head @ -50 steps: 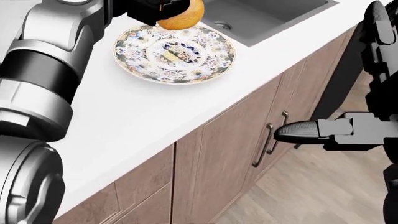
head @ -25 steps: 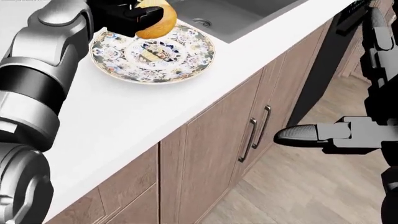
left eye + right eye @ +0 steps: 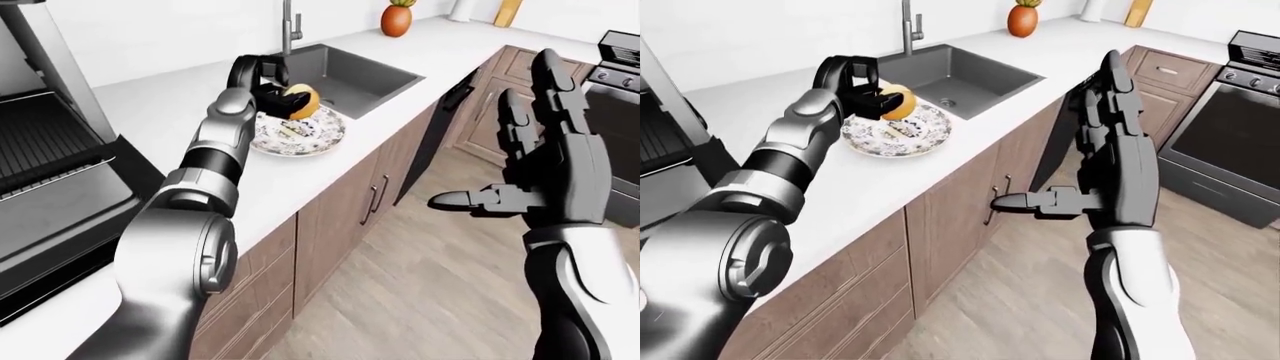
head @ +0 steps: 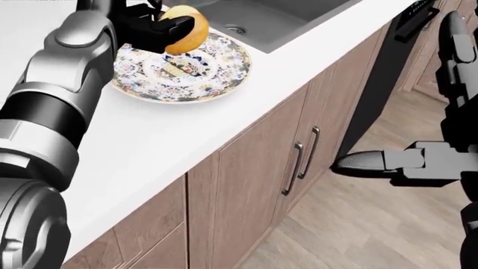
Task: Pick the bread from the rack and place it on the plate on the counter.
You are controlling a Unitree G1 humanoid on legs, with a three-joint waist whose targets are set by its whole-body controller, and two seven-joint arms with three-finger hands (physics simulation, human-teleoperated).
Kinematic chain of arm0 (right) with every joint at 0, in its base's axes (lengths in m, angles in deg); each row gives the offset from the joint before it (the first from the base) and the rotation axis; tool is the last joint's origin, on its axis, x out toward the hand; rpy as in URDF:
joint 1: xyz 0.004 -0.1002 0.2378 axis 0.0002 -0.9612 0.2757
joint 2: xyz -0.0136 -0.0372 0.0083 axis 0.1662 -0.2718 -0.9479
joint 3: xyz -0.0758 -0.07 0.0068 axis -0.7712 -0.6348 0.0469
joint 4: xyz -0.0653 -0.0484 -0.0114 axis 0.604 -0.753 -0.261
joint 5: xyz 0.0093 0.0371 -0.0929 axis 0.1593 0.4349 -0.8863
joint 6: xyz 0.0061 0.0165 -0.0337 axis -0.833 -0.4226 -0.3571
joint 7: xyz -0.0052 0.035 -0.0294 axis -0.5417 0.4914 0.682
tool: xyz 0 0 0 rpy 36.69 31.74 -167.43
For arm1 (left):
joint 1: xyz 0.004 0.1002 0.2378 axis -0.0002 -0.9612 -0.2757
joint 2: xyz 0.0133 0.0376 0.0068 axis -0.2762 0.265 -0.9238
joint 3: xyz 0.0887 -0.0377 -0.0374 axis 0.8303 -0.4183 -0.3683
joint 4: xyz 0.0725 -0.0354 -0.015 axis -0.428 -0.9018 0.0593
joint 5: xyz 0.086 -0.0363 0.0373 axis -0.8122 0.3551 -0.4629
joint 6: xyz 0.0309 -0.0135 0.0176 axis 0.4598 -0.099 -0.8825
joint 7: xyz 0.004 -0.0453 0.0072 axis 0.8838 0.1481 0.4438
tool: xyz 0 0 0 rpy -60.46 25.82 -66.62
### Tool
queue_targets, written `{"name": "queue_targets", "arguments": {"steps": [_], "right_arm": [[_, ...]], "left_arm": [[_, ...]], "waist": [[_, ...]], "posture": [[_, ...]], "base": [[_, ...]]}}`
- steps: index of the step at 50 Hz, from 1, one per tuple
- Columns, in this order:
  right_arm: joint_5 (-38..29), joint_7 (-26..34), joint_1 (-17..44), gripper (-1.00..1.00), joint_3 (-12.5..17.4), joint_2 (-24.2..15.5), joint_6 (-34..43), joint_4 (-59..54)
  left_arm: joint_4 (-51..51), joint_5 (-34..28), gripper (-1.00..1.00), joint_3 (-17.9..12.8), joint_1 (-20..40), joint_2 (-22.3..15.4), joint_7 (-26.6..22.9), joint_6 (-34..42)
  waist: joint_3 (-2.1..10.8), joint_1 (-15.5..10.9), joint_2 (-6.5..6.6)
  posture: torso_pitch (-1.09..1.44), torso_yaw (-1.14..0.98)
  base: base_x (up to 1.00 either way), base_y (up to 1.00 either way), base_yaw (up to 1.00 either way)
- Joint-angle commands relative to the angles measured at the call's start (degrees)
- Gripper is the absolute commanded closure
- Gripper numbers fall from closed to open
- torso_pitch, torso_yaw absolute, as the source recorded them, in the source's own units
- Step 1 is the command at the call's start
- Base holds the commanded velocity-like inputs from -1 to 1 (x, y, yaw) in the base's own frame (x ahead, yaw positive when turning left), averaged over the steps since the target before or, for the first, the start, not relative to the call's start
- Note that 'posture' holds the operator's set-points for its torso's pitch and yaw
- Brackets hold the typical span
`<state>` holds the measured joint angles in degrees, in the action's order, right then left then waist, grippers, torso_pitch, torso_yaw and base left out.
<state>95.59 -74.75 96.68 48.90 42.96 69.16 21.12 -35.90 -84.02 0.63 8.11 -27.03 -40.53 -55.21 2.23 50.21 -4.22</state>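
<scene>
My left hand is shut on the round golden bread and holds it just above the far part of the patterned plate on the white counter. The bread also shows in the right-eye view over the plate. My right hand is open and empty, fingers spread, out over the floor to the right of the counter, far from the plate. The rack's dark shelves show at the left edge of the left-eye view.
A grey sink with a tap lies just beyond the plate. An orange vase stands at the counter's far end. Wood cabinet doors with handles run below the counter. A stove stands at the right.
The camera has shifted, so the plate and counter sit slightly differently in the head view. My left hand with the bread stays over the plate's far part. The right hand has barely moved.
</scene>
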Motion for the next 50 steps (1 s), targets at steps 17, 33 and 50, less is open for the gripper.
{"name": "queue_targets", "arguments": {"steps": [17,33,50], "right_arm": [[-0.02,-0.34,1.17,-1.0,0.24,-0.6,-1.33,1.8],[0.03,-0.17,0.58,-1.0,0.63,-0.51,-1.67,1.8],[0.17,-0.05,0.61,-1.0,0.89,-0.55,-1.25,2.22]], "left_arm": [[1.75,-1.38,1.0,-0.41,0.14,-0.75,2.63,-1.79],[1.32,-2.15,1.0,-0.73,-1.83,-0.63,4.28,-2.89],[1.03,-2.7,1.0,-1.11,-2.36,-0.71,6.32,-5.17]], "waist": [[1.45,0.25,0.23],[1.5,0.35,0.27],[1.53,0.42,0.34]], "posture": [[0.01,-0.91],[0.01,-0.91],[0.01,-0.91]], "base": [[0.0,0.0,0.0],[0.0,0.0,0.0],[0.0,0.0,0.0]]}}
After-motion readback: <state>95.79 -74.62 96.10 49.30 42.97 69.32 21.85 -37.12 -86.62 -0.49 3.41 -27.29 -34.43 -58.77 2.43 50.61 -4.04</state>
